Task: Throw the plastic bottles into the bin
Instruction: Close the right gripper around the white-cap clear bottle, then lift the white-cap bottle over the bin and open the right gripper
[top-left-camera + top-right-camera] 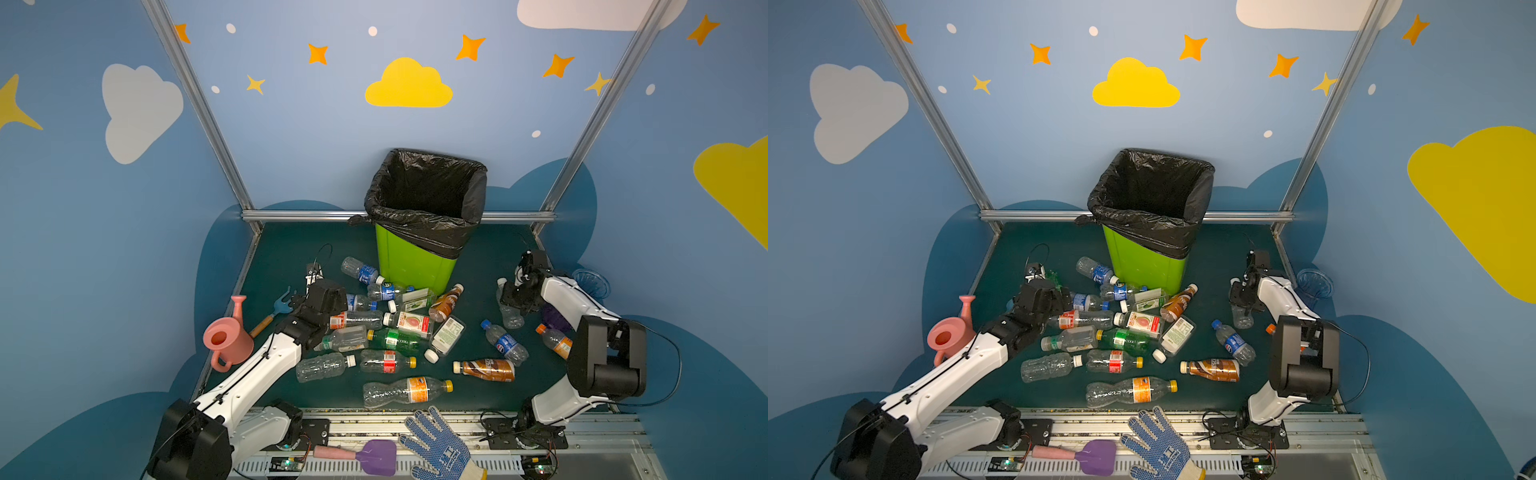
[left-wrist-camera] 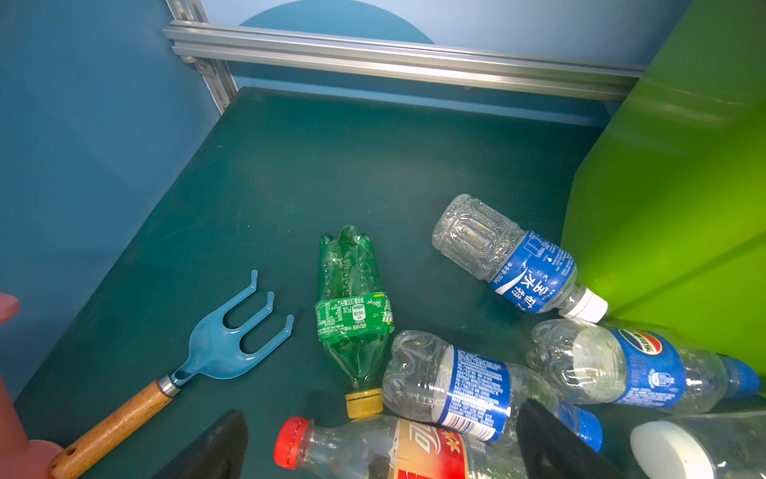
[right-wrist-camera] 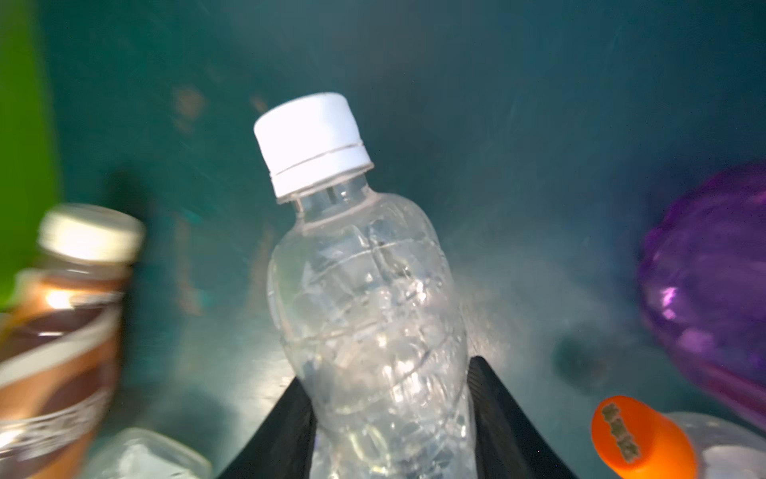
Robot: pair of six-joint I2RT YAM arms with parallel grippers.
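while bottles (image 1: 390, 338) lie beside blk-lined bin (image 1: 411, 266), r fingers (image 3: 282, 435) grip clear btl (image 3: 364, 311).

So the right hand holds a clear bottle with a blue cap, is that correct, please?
Not quite: the cap is white, not blue, as the right wrist view shows. The right hand does hold a clear bottle.

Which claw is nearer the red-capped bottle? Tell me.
Left. The left claw hangs open directly over the red-capped bottle; the right claw is far across the table, gripping a clear white-capped bottle.
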